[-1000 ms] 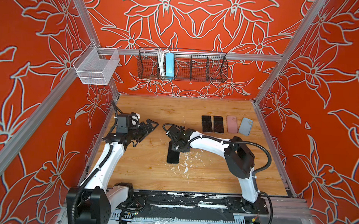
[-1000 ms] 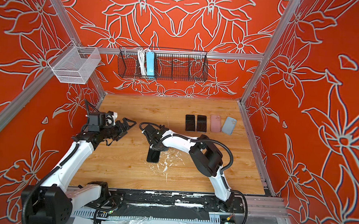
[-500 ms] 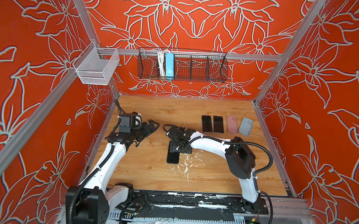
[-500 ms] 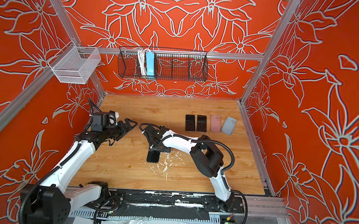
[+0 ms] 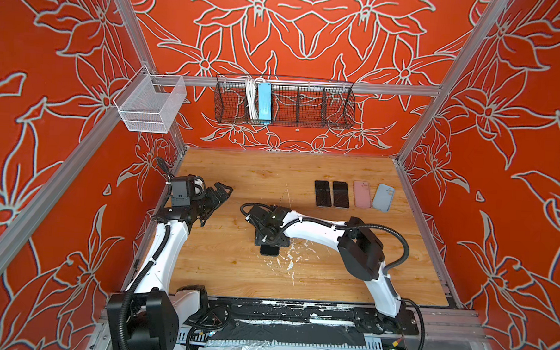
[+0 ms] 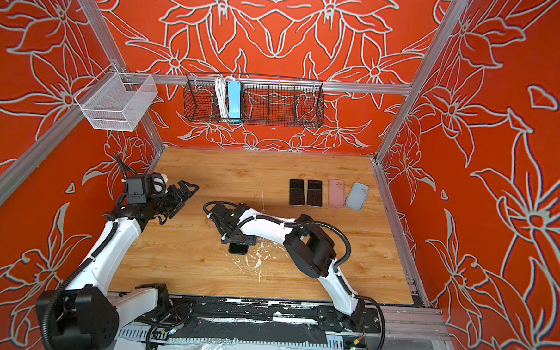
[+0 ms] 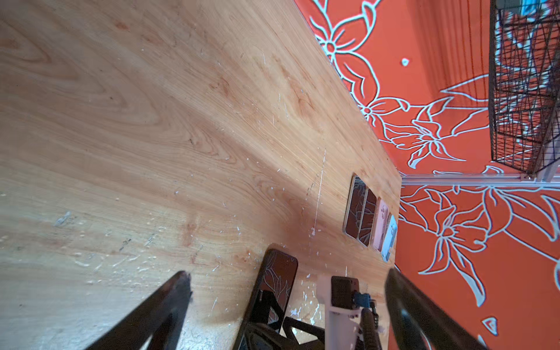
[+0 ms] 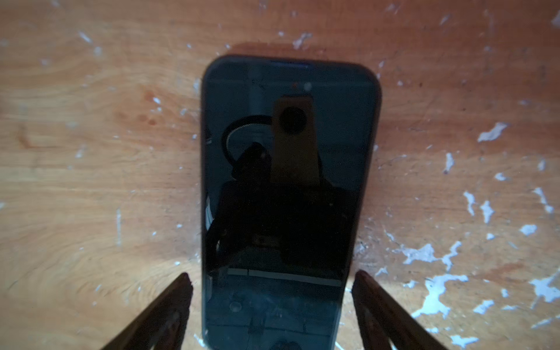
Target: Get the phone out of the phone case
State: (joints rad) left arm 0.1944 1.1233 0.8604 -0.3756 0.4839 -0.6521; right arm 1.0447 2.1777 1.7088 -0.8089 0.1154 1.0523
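The phone (image 8: 288, 181), in its dark case (image 8: 203, 151), lies screen-up mid-tabletop (image 5: 234, 272), my right claw (image 8: 271, 277) spread astride its long edges without touching, probably readying a pinch, my left claw (image 5: 221, 193) gaping idle at ten o'clock, flowered orange walls (image 5: 312, 36) around.

Right claw (image 5: 271, 240) pointing down over dark phone (image 5: 269, 250) on wooden table (image 5: 233, 278), left claw (image 5: 220, 194) well apart, leftward

Black phone (image 8: 288, 197), pink case (image 5: 362, 194), light-blue case (image 5: 382, 197), wood-grain table (image 5: 234, 272), orange floral walls (image 5: 312, 36).
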